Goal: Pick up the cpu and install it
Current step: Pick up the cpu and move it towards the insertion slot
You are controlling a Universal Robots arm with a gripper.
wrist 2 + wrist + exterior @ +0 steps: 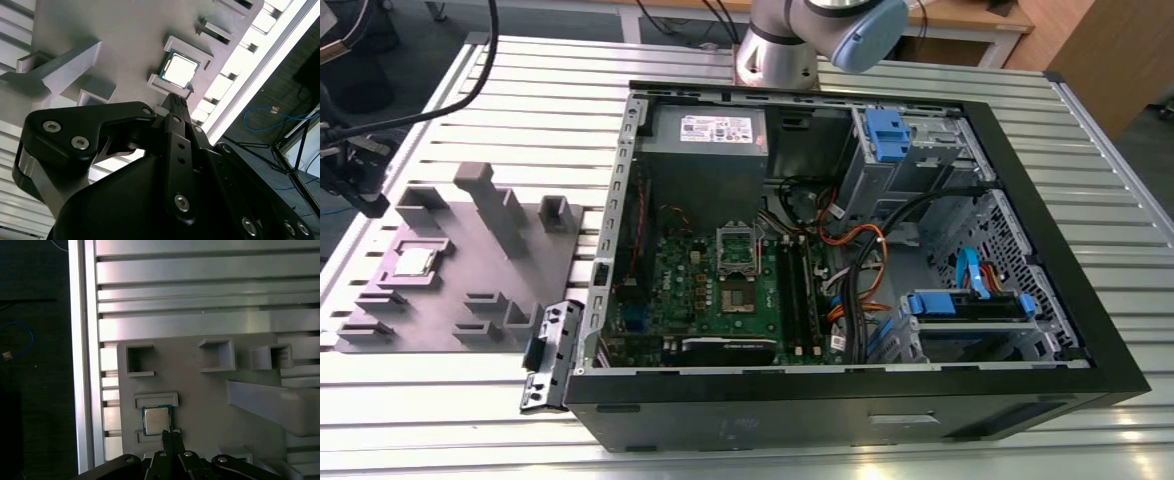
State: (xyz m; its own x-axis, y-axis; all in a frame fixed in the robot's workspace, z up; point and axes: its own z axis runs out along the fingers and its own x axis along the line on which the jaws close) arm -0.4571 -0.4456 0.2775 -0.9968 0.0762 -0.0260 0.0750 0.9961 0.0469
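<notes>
While the cpu (pixel 156 421) lies in a framed recess of the grey fixture plate (pixel 200 385), the gripper (pixel 170 437) hangs just beside it, fingers pressed together; an open computer case (pixel 854 405) stands well apart.

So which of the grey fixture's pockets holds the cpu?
The bracketed nest nearest the claw holds the cpu; the square pockets beyond sit empty.

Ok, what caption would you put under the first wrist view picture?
The claw hovers near the cpu resting in its slot on the grey fixture plate.
</notes>
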